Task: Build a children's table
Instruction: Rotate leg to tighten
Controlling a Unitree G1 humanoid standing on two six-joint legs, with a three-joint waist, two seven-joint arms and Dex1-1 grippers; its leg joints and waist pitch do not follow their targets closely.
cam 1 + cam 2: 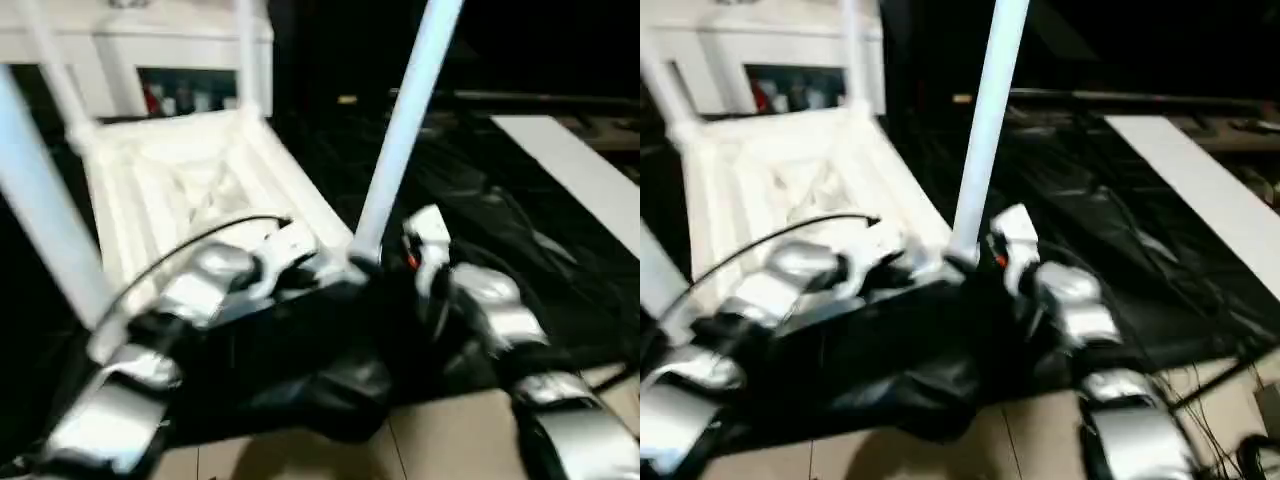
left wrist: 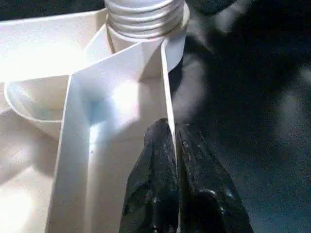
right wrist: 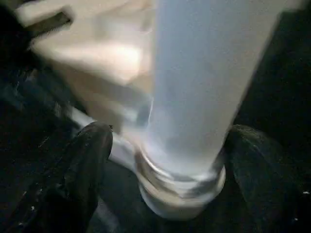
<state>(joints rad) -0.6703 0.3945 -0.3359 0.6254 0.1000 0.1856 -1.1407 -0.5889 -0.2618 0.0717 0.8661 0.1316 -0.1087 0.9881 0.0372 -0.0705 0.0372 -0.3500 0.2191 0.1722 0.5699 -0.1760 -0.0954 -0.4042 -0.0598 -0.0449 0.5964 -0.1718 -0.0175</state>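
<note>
Our left fingers (image 2: 165,194) are pinching a thin upright rib of the table top (image 1: 190,190), one black finger on each side of it, pressed tight against the plastic. The rib runs straight up to a corner socket (image 2: 146,43), where we can see the threaded base of a leg seated in the socket mouth.

Our right fingers (image 3: 92,150) are spread wide, one on each side of the near leg (image 1: 400,130) right at its base. Neither finger clearly touches the tube; there's a visible gap only on the left side. The leg's threaded collar (image 3: 182,191) sits low between them, at the socket.

In the head views the top lies upside down, ribbed underside up, on black sheeting (image 1: 1120,270). Left gripper (image 1: 300,262) is on the top's near edge, right gripper (image 1: 425,250) just beside the near-right corner where that leg stands, leaning slightly away to the right. Three more legs are up: far-left corner (image 1: 55,75), far-right corner (image 1: 245,55), and one big and close at the left edge (image 1: 45,215).

A flat white board (image 1: 580,175) lies well apart on the right. White furniture (image 1: 130,45) stands behind the top. Light floor (image 1: 450,440) shows at the near edge under our forearms.
</note>
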